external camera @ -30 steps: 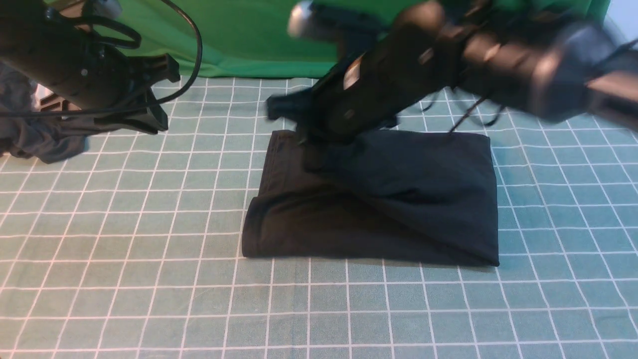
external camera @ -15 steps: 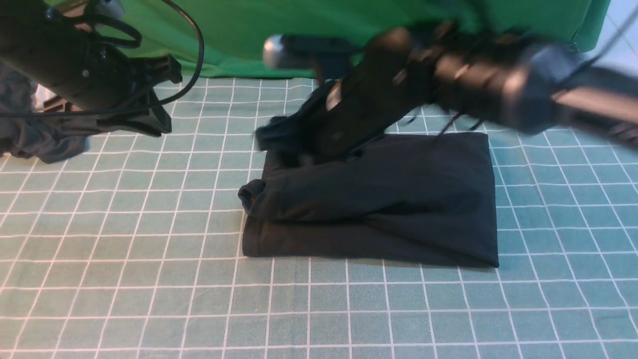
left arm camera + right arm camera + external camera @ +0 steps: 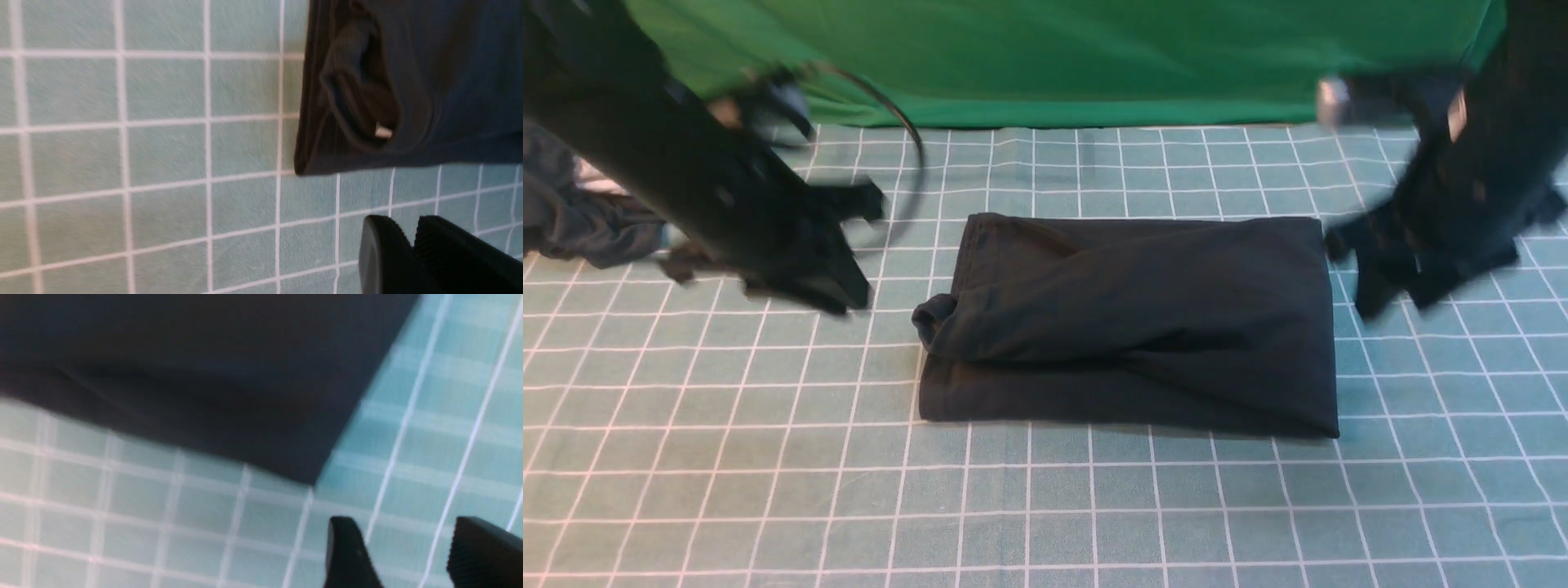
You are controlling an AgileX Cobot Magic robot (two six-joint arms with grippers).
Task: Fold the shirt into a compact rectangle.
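Black cotton shirt (image 3: 1143,327) folded into rough rectangle, centre frame, on green gridded mat (image 3: 768,490); one rolled cuff loose at left edge, tidying left. Left gripper (image 3: 412,241) nearly together, right gripper (image 3: 402,543) apart, both empty.

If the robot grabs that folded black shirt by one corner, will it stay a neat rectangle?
Probably not. The shirt looks soft and floppy: its layers sag, and a sleeve cuff already bulges past the edge. Lifted by one corner, it would likely droop and unfold. It probably won't slide or roll, since it lies flat on the mat.
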